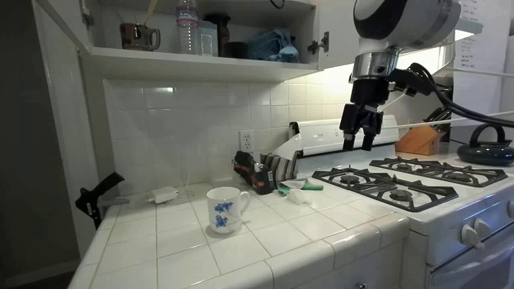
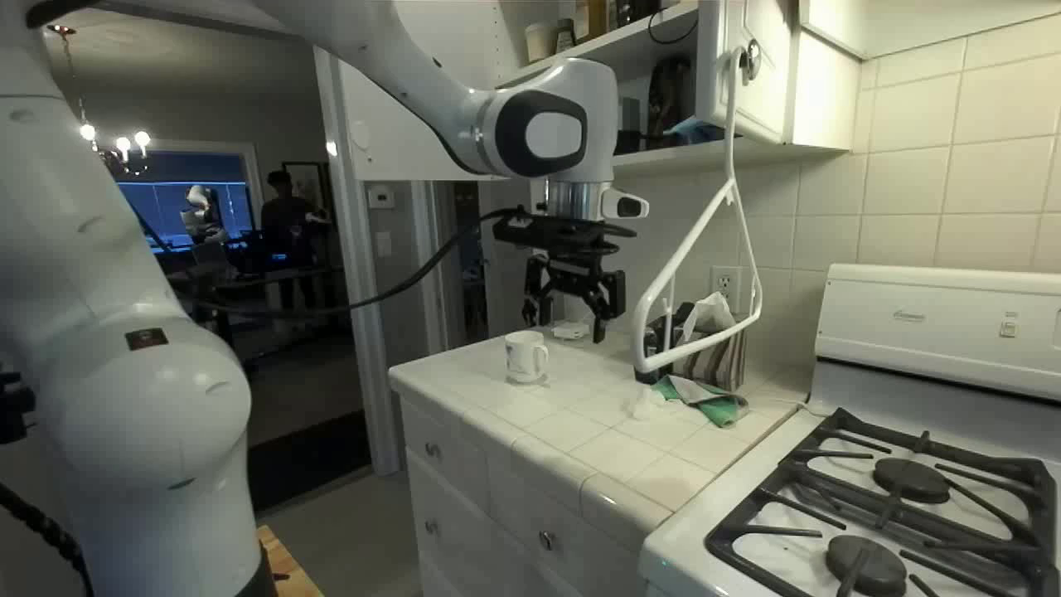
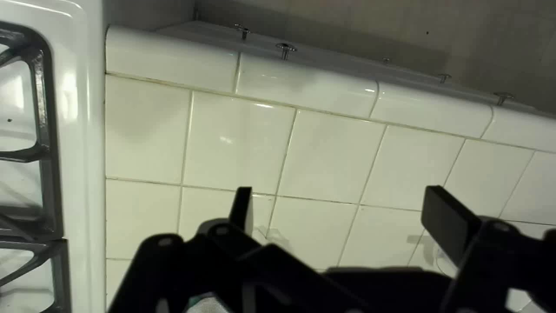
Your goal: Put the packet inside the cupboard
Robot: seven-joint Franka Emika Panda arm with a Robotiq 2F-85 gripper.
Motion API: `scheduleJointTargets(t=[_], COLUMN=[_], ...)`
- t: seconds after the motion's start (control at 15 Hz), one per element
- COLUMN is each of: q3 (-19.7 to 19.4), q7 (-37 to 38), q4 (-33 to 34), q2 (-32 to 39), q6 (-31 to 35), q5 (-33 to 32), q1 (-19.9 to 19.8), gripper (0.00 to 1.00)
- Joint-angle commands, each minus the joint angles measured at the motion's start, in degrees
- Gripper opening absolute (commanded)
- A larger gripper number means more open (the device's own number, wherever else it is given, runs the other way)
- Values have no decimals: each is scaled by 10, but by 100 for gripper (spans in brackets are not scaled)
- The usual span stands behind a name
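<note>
The packet [image 1: 257, 174], a dark crinkly bag with reddish-orange marks, stands at the back of the tiled counter, beside the striped box. In an exterior view the packet [image 2: 655, 344] is partly hidden behind a white hanger; I do not make it out in the wrist view. The white cupboard [image 1: 200, 66] hangs above the counter with its doors open; it also shows in an exterior view [image 2: 816, 99]. My gripper [image 1: 357, 144] is open and empty, pointing down above the counter, below the shelf board's height [image 2: 568, 327]. In the wrist view, bare tiles show between its fingers [image 3: 339, 193].
A white mug [image 1: 225, 210] stands on the counter. A striped box [image 1: 281, 166], a green cloth [image 1: 307, 186] and a crumpled tissue lie near the packet. A white hanger [image 2: 692, 236] hangs from the cupboard door. A bottle [image 1: 187, 28] and blue cloth [image 1: 273, 46] occupy the shelf. The stove [image 2: 937, 489] adjoins.
</note>
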Motion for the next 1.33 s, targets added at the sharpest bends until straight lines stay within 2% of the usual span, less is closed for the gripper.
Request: scheduleJointTargets(t=[0.0,0.27,0.6,1.0,1.07,1.27], q3=[15,15,23,44,37,58], q7=[-4,-4,-55,-153,-169,-195], q4=[1,1,7,79,104,202], q2=[1,1,33,167,195,292], q6=[-2,-2,141,344,364,418], q5=[5,5,35,122,146,194], q1=[-16,-16,6,50,68,72], gripper=[100,100,100,100,100,100])
